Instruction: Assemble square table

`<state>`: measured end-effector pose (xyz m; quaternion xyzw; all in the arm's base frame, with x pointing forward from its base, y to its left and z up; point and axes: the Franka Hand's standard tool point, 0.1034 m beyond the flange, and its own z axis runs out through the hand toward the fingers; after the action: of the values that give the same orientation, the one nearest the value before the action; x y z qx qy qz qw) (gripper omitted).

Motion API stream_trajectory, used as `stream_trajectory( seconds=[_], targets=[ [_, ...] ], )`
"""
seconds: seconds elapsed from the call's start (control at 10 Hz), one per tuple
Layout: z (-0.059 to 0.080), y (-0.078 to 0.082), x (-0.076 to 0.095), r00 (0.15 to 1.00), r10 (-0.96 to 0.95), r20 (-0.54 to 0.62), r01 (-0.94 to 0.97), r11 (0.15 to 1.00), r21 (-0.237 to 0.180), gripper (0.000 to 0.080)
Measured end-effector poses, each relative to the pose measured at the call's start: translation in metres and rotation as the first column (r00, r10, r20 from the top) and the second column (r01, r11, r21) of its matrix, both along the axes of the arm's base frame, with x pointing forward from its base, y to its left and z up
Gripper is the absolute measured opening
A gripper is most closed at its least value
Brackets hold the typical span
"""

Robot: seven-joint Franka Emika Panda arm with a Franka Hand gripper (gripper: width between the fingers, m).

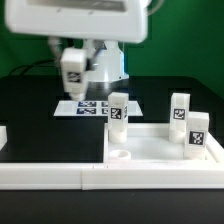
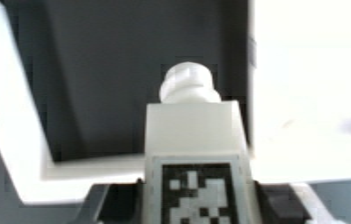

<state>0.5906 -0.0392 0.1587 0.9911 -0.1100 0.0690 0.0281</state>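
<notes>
Square table leg (image 2: 193, 130) — a blocky white plastic post with a rounded peg tip, gripped by the end effector (image 1: 73, 68).

The flat white panel (image 1: 165, 148) lies on the dark table (image 1: 40, 125) — three tagged legs (image 1: 118, 110) upright on the panel.

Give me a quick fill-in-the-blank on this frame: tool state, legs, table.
1. The tool is ___ on a small white tagged block leg.
2. Away from the tool, ___ more such legs stand upright on the large flat white square plastic panel.
3. The work table is ___ in colour.
Missing words: shut; three; black.
</notes>
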Motion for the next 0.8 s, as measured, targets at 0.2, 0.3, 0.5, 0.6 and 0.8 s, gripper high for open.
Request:
stream_trajectory(
  seconds=[0.2, 0.3, 0.5, 0.6, 0.8],
  targets=[
    [0.002, 0.008, 0.012, 0.99, 0.021, 0.137, -0.018, 1.0, -0.022, 0.029],
    [-0.002, 0.008, 0.008, 0.985, 0.023, 0.168, -0.019, 0.999, -0.027, 0.029],
    [-0.002, 0.01, 0.011, 0.935, 0.054, 0.349, -0.032, 0.997, -0.067, 0.029],
    [-0.004, 0.009, 0.01, 0.926, 0.056, 0.374, -0.03, 0.997, -0.074, 0.029],
    [-0.007, 0.01, 0.011, 0.878, 0.064, 0.475, -0.019, 0.995, -0.099, 0.029]
  ],
)
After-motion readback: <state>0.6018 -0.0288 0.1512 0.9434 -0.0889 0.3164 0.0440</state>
